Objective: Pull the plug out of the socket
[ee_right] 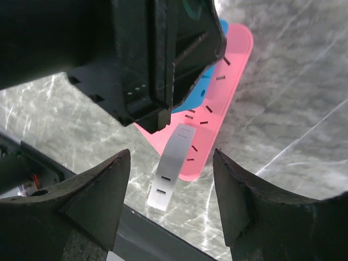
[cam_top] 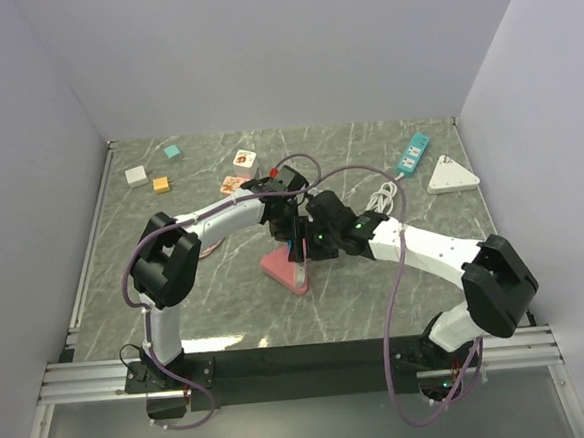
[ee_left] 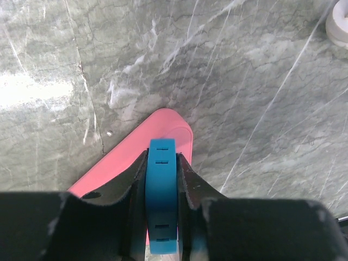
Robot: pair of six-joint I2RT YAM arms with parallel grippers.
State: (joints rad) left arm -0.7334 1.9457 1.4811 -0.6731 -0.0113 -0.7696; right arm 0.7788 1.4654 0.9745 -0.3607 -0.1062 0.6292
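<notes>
A pink socket strip lies flat on the marble table in front of both arms. A blue plug stands upright on the pink strip, and my left gripper is shut on it, a finger pressed on each flat side. A thin grey-white plug stands at the near end of the pink strip. My right gripper hangs open above it, both fingers well apart from it. The left gripper's black body hides most of the blue plug in the right wrist view.
A teal power strip, a coiled white cable and a white triangular piece lie at the back right. Small coloured blocks and picture tiles sit at the back left. A metal rail runs along the near edge.
</notes>
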